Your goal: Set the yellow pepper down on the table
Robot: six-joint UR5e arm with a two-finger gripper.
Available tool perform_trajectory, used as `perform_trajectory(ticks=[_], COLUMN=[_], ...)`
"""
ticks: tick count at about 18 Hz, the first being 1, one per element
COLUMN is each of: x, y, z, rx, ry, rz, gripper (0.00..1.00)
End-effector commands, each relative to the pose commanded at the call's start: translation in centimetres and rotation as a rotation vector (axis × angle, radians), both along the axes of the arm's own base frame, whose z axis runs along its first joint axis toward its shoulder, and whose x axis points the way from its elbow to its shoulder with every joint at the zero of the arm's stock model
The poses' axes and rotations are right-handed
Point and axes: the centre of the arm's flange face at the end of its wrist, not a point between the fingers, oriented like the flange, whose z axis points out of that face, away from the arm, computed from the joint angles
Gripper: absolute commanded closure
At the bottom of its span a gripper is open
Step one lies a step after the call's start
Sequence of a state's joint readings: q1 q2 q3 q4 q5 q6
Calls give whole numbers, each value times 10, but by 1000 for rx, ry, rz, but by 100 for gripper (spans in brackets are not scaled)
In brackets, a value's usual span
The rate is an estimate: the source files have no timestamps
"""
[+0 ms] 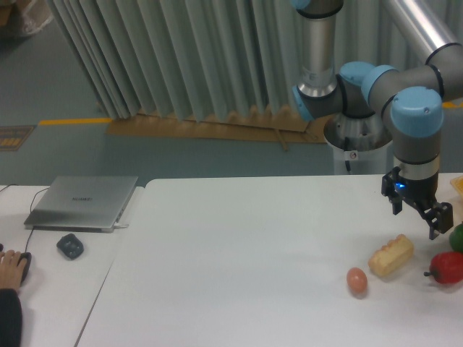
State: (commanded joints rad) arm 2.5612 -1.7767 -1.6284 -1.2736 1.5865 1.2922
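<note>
Here the black pincer (421, 217), fingers apart, hangs over the matte white table (239, 253) beside a bread-like block (391, 255).

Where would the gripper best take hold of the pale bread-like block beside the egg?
Probably across the middle of the bread-like block, coming straight down from above. It lies flat on the table, elongated and slanted, so closing across its narrow width suits it. The egg and red pepper lie apart from it, leaving room.
</note>
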Motion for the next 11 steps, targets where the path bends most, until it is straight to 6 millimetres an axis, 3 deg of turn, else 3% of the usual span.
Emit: perform_trajectory(ticks=[2, 7, 11], x=[-11, -17, -38], y=[-13, -21, -41], z=[1, 3, 6], rx=[-4, -3, -3], ry=[1, 1, 8], rz=[-101, -100, -180], gripper=[0, 0, 0])
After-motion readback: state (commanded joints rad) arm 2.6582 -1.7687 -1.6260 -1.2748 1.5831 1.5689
